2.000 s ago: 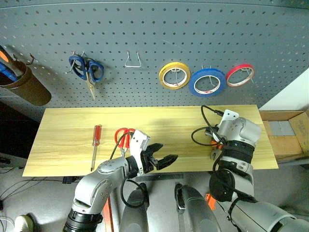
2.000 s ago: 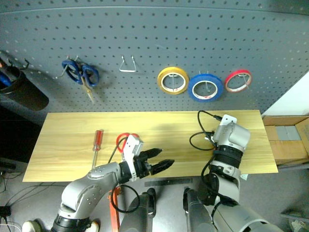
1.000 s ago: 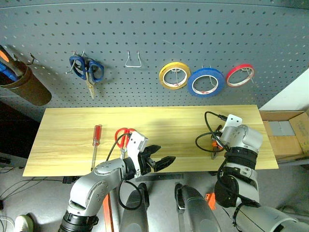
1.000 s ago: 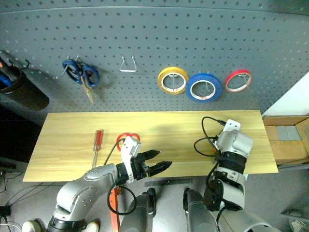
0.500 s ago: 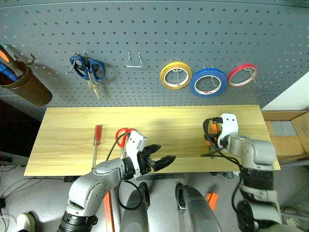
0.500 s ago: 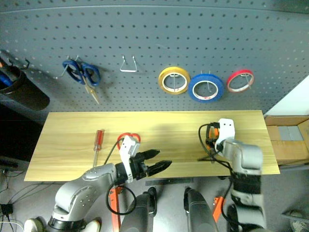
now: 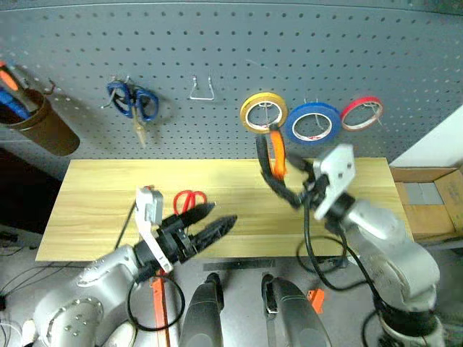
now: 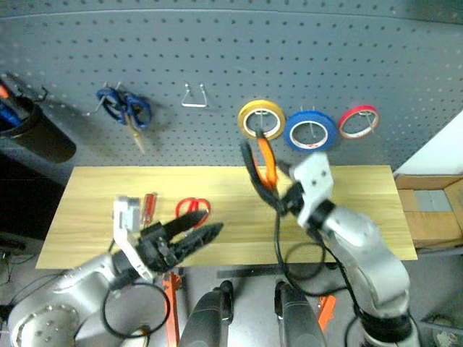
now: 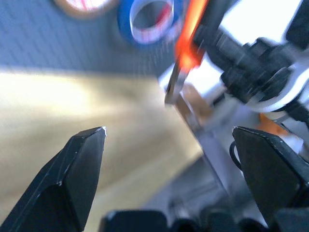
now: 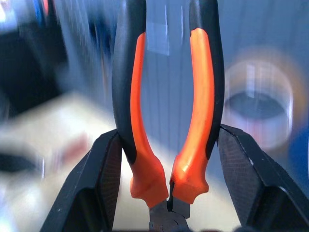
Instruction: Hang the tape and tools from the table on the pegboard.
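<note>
Holding the pliers handles-up, clamped near the head, the right gripper lifts them toward the pegboard for hooking, while the left gripper hovers spread wide and empty over the table.

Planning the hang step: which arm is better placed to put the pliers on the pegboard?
Right. The right gripper is shut on the pliers, held up by the pegboard. The left gripper is open, well above the table.

You've lifted the pliers off the table in the right gripper, handles up by the yellow roll; the left gripper rose too.
</note>
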